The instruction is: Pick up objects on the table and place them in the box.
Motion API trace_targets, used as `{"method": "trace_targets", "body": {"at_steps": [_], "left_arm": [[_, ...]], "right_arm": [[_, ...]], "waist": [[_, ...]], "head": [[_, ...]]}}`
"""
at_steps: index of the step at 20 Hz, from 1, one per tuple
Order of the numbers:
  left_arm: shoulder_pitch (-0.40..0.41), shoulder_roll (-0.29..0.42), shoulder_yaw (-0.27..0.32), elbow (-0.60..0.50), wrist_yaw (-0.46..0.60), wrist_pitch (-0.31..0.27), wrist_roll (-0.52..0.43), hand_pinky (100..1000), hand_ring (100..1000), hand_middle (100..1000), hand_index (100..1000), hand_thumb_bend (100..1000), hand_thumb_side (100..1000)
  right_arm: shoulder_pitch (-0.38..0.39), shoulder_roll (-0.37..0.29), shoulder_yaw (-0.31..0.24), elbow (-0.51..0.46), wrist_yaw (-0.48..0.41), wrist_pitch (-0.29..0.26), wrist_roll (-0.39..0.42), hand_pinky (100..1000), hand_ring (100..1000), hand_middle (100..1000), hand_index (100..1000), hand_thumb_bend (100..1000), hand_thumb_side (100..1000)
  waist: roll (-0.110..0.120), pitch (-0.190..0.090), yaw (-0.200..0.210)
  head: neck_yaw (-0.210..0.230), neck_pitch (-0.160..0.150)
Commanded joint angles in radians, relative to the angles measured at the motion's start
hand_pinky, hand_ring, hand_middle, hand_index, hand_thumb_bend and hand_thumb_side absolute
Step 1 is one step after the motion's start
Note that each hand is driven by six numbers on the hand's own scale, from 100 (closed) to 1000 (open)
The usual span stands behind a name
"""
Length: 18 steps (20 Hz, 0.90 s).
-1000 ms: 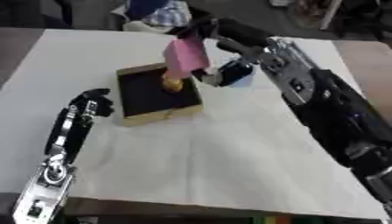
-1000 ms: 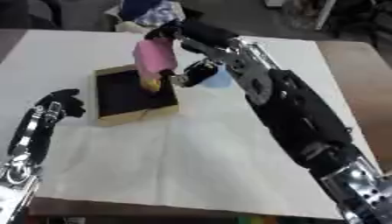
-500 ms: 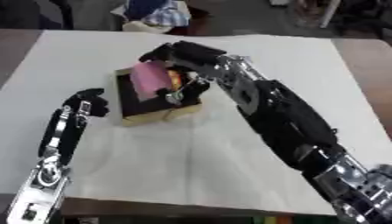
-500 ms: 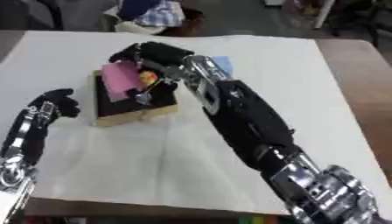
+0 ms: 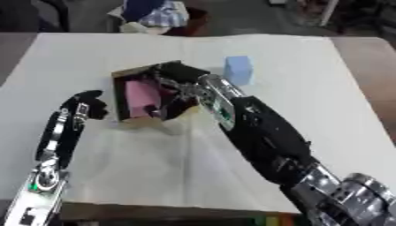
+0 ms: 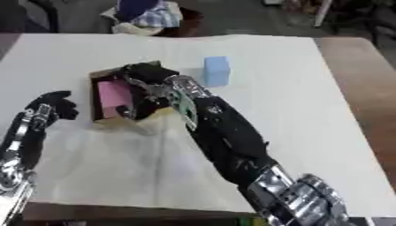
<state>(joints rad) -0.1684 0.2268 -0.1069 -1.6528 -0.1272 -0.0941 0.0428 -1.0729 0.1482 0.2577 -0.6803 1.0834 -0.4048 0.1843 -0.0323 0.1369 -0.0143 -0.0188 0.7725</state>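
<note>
A brown cardboard box (image 5: 123, 76) with a dark inside stands left of the table's middle. A pink block (image 5: 142, 98) lies inside it. My right hand (image 5: 176, 82) reaches down into the box from the right, its fingers curled against the block's right edge. The far part of the box's inside is hidden by that hand. A light blue block (image 5: 237, 69) stands upright on the white cloth to the right of the box. My left hand (image 5: 84, 104) rests open just left of the box, holding nothing.
The white cloth (image 5: 309, 88) covers most of the table, with brown tabletop (image 5: 379, 75) showing at the right edge. A bundle of blue and checked fabric (image 5: 154, 13) lies beyond the far edge.
My right hand has carried the pink block down from above the box into it; the block now lies inside. The view has also shifted. My left hand has stayed beside the box.
</note>
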Motion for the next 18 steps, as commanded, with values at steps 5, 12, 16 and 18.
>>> {"method": "trace_targets", "body": {"at_steps": [5, 12, 16, 18], "left_arm": [[-0.016, 0.004, -0.003, -0.019, 0.002, 0.0, -0.002, 634, 595, 563, 777, 100, 925], [-0.016, 0.003, -0.003, -0.017, 0.002, -0.001, -0.002, 634, 595, 563, 777, 100, 925], [-0.016, 0.002, -0.003, -0.017, 0.002, -0.002, -0.003, 634, 595, 563, 777, 100, 925], [-0.016, 0.002, -0.002, -0.016, 0.002, -0.002, -0.002, 635, 595, 563, 777, 100, 925]], "right_arm": [[-0.02, 0.01, -0.011, 0.0, 0.13, 0.019, -0.034, 808, 804, 832, 979, 209, 460], [-0.032, 0.006, -0.028, -0.009, 0.248, 0.037, -0.016, 833, 869, 981, 1000, 362, 615], [-0.039, 0.002, -0.055, -0.011, 0.317, 0.048, -0.041, 838, 878, 999, 1000, 386, 624], [-0.044, -0.004, -0.074, -0.012, 0.351, 0.054, -0.06, 837, 876, 995, 1000, 379, 613]], "waist": [[0.017, -0.006, 0.004], [0.013, -0.008, 0.007], [0.013, -0.009, 0.008], [0.013, -0.009, 0.008]], "head": [[-0.005, -0.003], [-0.007, -0.003], [-0.007, -0.003], [-0.007, -0.003]]}}
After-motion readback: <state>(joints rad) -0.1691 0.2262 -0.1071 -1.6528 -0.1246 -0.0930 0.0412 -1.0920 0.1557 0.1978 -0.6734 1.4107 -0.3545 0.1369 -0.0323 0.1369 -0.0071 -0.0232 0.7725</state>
